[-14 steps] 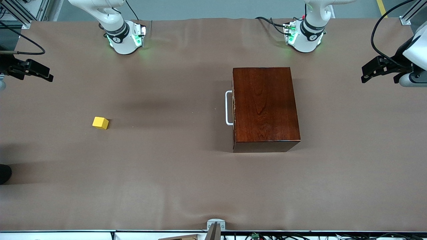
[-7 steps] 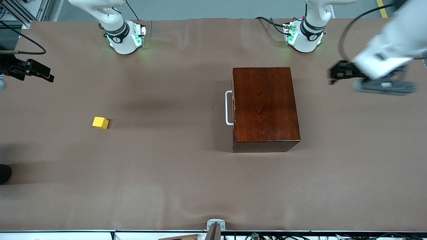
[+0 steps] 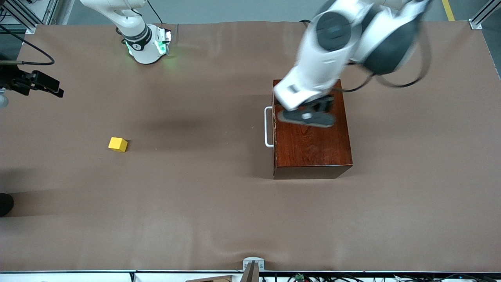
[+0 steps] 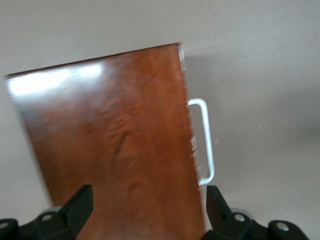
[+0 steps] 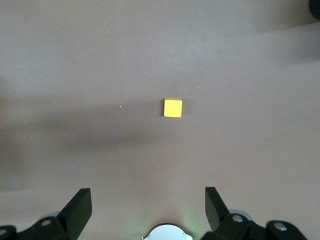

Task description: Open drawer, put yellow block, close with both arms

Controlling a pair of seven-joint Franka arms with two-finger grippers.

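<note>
Front view is showing the big brown table [image 3: 219,219] filling the frame. The wooden box [image 3: 313,149] is sitting right of the middle, its drawer shut, the white handle [image 3: 267,127] on its side. The left gripper [image 3: 307,115], fingers wide apart, is hanging over the box. It should be lining up with the handle first. The right gripper [image 3: 49,87], fingers apart, is waiting at the upper left edge. The yellow block [image 3: 118,144] is sitting alone at middle left.

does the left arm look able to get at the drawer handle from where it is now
Probably yes. The left gripper hangs open over the wooden box, beside the white handle, and nothing stands in front of the closed drawer; the yellow block lies well off toward the right arm's end.
</note>
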